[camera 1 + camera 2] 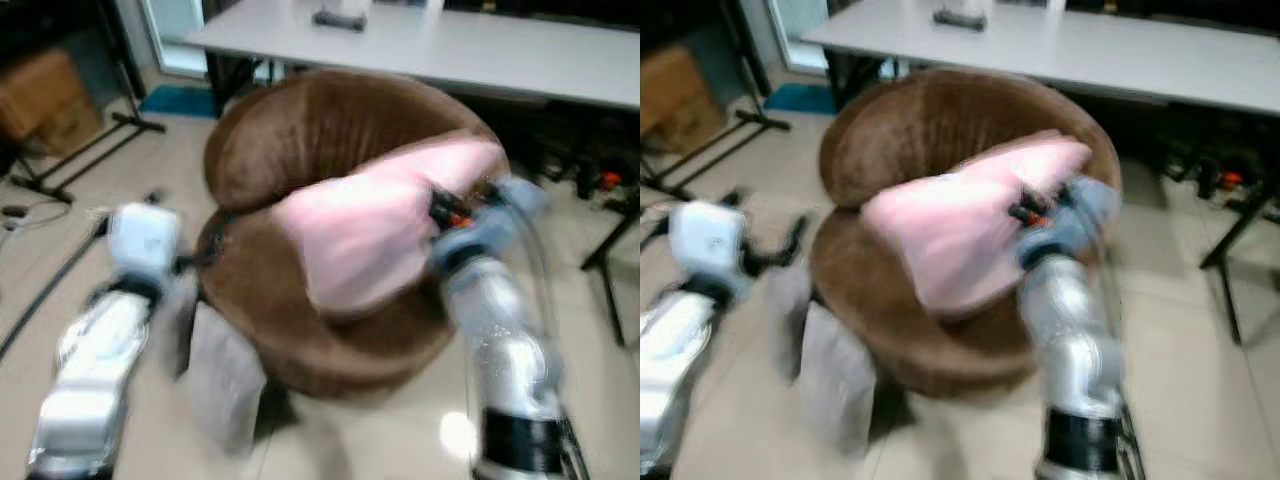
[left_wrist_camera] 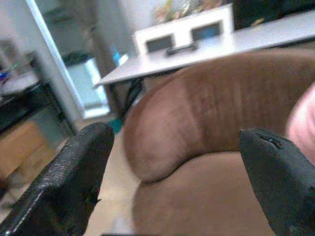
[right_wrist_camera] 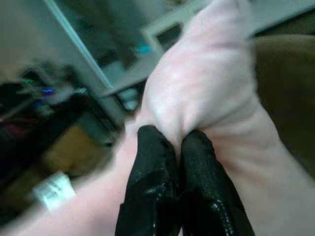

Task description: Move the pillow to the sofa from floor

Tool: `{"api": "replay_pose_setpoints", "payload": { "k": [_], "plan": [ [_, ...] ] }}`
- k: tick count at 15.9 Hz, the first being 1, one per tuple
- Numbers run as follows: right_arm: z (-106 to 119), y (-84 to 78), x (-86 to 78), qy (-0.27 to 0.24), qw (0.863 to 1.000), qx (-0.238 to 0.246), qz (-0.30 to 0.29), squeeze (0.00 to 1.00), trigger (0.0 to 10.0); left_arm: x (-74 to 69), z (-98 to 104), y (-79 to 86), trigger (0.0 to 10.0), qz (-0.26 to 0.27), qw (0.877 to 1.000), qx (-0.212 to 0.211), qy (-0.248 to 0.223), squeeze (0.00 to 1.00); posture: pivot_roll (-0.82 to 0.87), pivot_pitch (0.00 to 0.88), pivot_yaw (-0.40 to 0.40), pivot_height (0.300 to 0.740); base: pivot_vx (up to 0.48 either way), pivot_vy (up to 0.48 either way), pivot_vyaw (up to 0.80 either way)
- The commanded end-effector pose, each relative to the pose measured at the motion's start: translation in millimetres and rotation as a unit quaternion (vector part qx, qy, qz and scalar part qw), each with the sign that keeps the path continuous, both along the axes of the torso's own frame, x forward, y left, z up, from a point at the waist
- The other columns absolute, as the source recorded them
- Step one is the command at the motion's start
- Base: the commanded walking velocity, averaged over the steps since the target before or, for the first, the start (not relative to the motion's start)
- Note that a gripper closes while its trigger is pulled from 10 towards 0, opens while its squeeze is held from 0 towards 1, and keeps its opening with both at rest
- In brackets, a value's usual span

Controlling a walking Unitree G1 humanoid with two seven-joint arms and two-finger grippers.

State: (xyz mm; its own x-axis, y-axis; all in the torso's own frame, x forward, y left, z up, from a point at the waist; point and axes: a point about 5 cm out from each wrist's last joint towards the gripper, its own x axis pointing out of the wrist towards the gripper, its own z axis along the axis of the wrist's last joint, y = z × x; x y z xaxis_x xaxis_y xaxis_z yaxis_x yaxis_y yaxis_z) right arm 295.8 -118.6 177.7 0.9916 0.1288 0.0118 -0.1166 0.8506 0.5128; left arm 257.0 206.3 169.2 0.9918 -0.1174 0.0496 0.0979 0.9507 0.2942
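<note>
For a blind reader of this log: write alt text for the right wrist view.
Two black fingers of the right gripper pinch a fold of the pink pillow, jaws shut on the fabric. The brown sofa sits behind the pillow, and a blurred white table and dark furniture stand farther back.

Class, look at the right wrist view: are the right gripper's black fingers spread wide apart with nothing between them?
No. The right gripper has its fingers pressed together, pinching a fold of the pink pillow.

Head eyes look down at the sofa (image 1: 330, 180); wrist cameras view it close.
</note>
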Motion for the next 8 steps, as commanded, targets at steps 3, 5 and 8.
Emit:
{"api": "replay_pose_setpoints", "payload": {
  "k": [3,5,8],
  "plan": [
    [8,-12.0,-1.5,-0.018,0.999,0.002,-0.026,0.00,10.0,2.2,8,-12.2,10.0,-0.029,1.000,-0.004,-0.011,0.00,0.03,0.000,0.051,0.740,0.263,0.000,-0.27],
    [6,-17.9,-1.7,-0.012,0.999,-0.002,-0.037,0.00,10.0,1.8,9,-14.9,10.0,-0.034,0.999,-0.002,-0.008,0.00,0.05,0.000,0.050,0.740,0.261,0.000,-0.80],
    [6,-21.6,1.9,-0.013,0.999,0.000,-0.036,0.00,10.0,1.2,11,-15.7,10.0,-0.030,0.999,0.002,-0.011,0.00,0.09,0.000,0.024,0.740,0.261,0.000,-0.80]
  ]
}}
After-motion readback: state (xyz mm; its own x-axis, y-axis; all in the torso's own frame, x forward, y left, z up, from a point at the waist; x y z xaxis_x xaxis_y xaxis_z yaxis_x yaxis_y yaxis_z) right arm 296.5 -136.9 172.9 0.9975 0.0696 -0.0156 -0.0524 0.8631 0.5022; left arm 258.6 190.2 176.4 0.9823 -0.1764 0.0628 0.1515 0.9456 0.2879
